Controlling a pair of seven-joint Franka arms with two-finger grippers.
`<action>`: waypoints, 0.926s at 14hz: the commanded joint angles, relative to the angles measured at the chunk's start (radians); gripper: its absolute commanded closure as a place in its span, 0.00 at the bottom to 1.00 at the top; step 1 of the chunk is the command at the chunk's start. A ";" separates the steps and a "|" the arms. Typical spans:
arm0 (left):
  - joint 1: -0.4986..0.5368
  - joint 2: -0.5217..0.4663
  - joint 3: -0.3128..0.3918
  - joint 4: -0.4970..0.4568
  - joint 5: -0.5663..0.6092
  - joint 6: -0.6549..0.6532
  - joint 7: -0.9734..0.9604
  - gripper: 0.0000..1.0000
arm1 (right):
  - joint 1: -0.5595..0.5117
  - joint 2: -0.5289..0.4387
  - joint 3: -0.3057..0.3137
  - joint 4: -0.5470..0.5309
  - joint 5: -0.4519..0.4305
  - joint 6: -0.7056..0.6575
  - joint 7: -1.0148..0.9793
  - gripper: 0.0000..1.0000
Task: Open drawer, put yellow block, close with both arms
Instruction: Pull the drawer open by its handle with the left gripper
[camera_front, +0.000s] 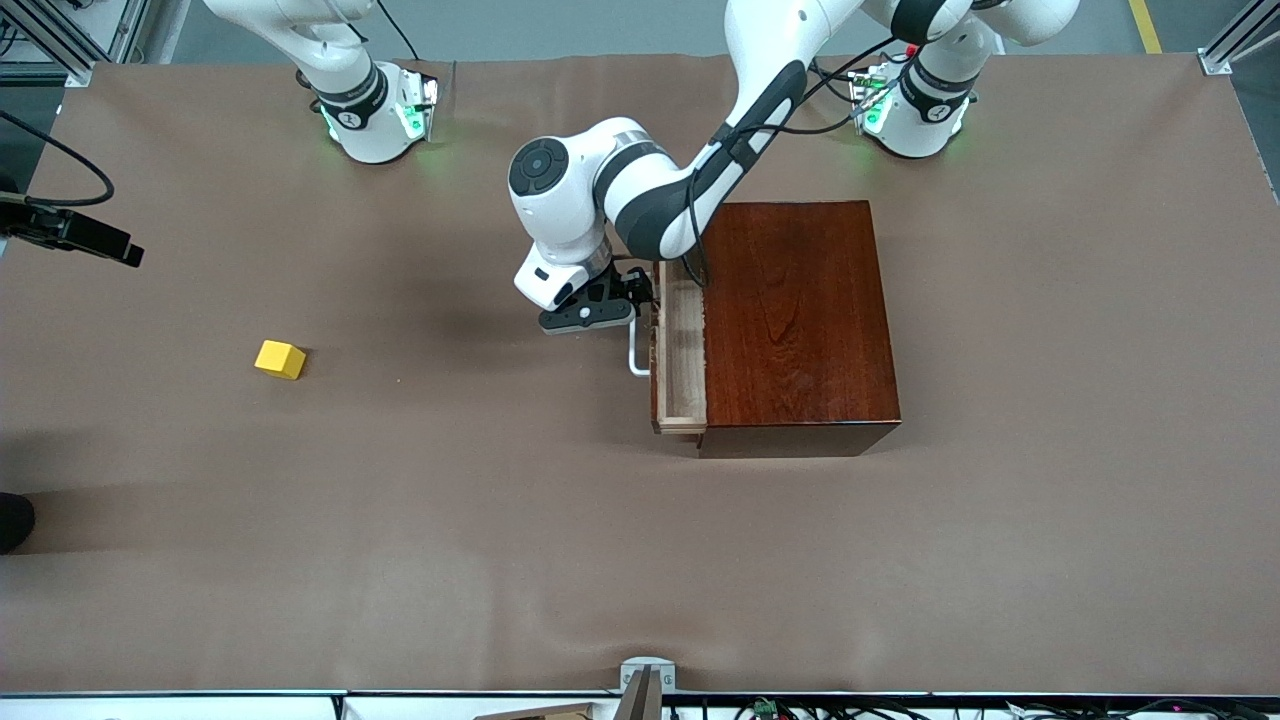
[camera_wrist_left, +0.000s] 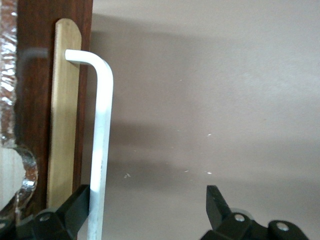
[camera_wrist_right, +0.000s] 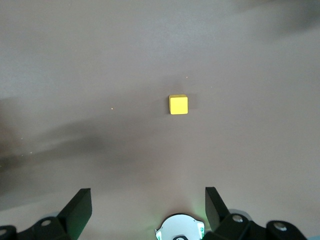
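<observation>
Drawer (camera_front: 682, 352) only partly out of the box (camera_front: 800, 320), left gripper (camera_front: 592, 310) spread around its handle (camera_wrist_left: 101, 140); yellow block (camera_front: 280, 359) sits toward the right arm's end – right gripper (camera_wrist_right: 149, 212) unclenched, hovering above it.

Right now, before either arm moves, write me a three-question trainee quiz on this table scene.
1. True or false: the small bright yellow cube lies inside the pale light-wood drawer.
2. Pick one: the left tool is at
A. the white U-shaped bar handle
B. the yellow cube
C. the top of the mahogany box
3. Fill the blank: the fingers of the left tool and of the right tool are both ____.

Key:
1. False: the cube sits on the brown table, toward the right arm's end, and the drawer is part open.
2. A
3. open
</observation>
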 joint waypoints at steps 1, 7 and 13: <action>-0.021 0.023 -0.009 0.030 -0.060 0.077 -0.062 0.00 | 0.001 0.001 0.005 0.011 -0.002 -0.008 0.004 0.00; -0.024 0.027 -0.010 0.036 -0.083 0.187 -0.114 0.00 | -0.011 0.013 0.006 0.010 -0.002 -0.001 -0.002 0.00; -0.022 0.023 -0.019 0.036 -0.092 0.244 -0.146 0.00 | -0.028 0.032 0.002 0.010 0.000 0.000 0.007 0.00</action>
